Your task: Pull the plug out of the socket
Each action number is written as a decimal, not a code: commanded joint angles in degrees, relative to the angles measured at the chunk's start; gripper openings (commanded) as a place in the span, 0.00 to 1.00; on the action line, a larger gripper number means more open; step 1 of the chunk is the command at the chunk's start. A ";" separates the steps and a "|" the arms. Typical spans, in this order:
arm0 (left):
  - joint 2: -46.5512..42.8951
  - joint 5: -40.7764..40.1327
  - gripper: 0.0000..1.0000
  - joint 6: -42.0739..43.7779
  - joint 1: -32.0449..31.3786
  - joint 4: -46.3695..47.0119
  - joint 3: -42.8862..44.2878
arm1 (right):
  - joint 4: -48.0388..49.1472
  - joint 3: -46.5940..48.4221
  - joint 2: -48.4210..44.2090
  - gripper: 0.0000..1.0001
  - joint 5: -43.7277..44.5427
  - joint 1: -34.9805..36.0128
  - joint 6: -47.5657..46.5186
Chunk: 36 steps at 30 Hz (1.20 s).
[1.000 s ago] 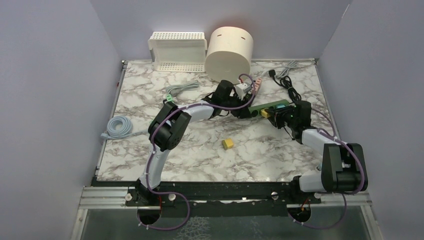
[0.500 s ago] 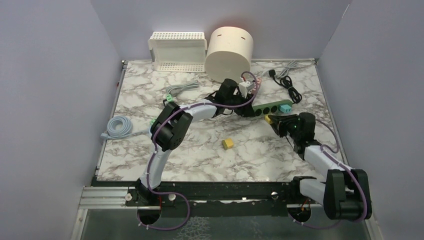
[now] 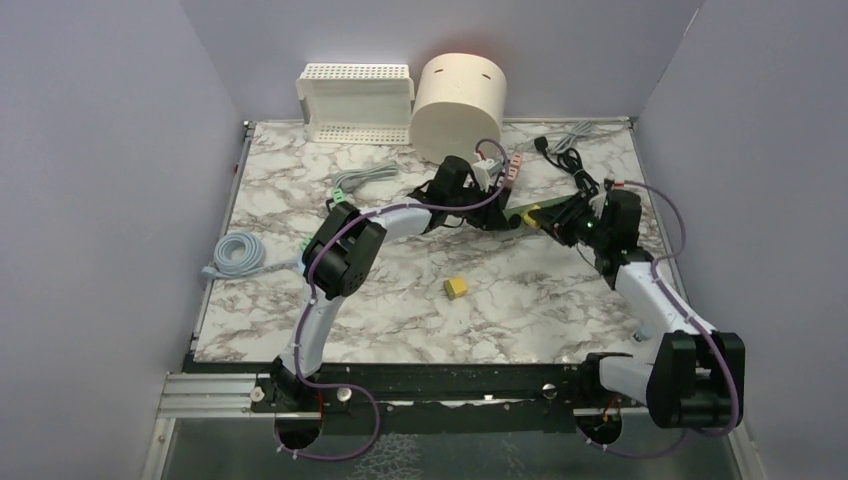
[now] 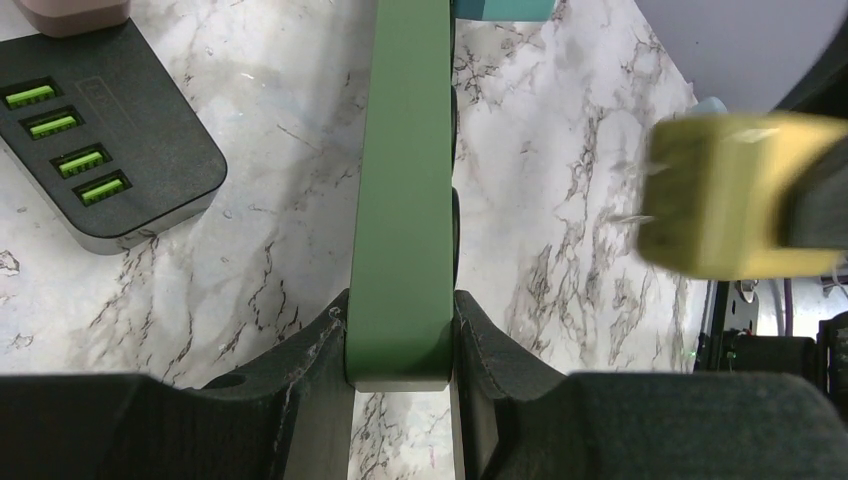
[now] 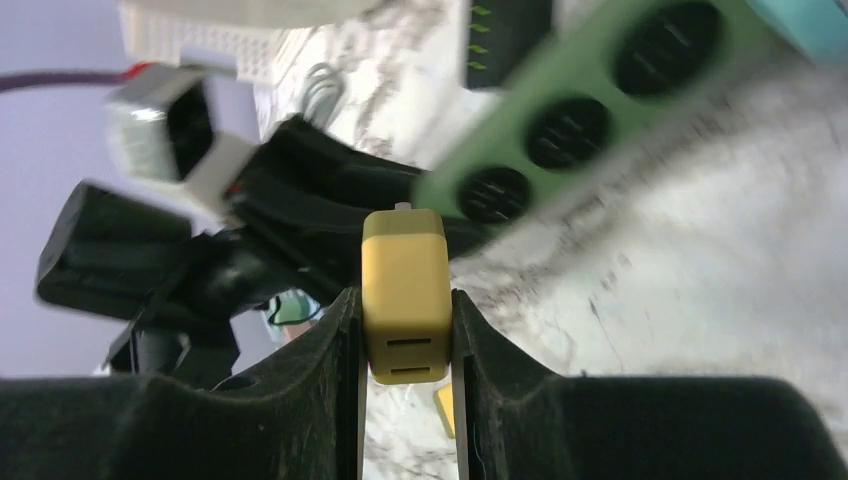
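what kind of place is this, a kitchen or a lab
Probably a robot lab test cell, not a kitchen: plain lilac walls box in a marble-pattern table, two arms sit bolted to a metal rail at its edge, holding a green power strip and a yellow plug.

Marble-patterned table [image 3: 400, 325] strewn with cables and small chargers.
A white perforated basket [image 3: 355, 100] and a cream round tub [image 3: 460, 105] stand at the far edge; a coiled pale-blue cable [image 3: 237, 253] lies at left, a small yellow block [image 3: 456, 288] near the middle, a black cord [image 3: 572, 165] far right, and a black USB hub [image 4: 100, 150] flat on the marble.
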 commanded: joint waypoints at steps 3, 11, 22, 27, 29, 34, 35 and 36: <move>-0.01 -1.25 0.00 1.14 0.86 1.71 2.99 | -22.31 17.08 8.36 0.01 -18.11 0.14 -36.11; 0.60 0.27 0.00 0.26 1.29 2.56 3.81 | -27.00 12.51 3.82 0.01 -24.33 2.47 -44.70; 1.86 2.73 0.00 0.08 1.64 1.25 5.91 | -27.27 12.18 16.36 0.01 -18.91 17.84 -50.41; 1.33 3.17 0.00 0.46 1.77 0.91 5.05 | -24.75 12.04 19.02 0.04 -18.81 18.24 -50.11; 1.60 3.39 0.00 0.40 1.74 1.06 5.03 | -24.46 12.59 20.39 0.06 -18.63 18.37 -50.06; 2.08 4.10 0.00 -0.03 1.79 1.53 4.88 | -23.94 13.25 23.46 0.20 -15.60 19.28 -49.63; 2.11 4.11 0.00 -0.03 1.79 1.61 4.79 | -23.70 13.28 23.70 0.20 -15.00 19.25 -49.44; 2.11 4.15 0.00 0.00 1.79 1.63 4.69 | -23.56 13.32 24.00 0.21 -14.43 19.26 -49.28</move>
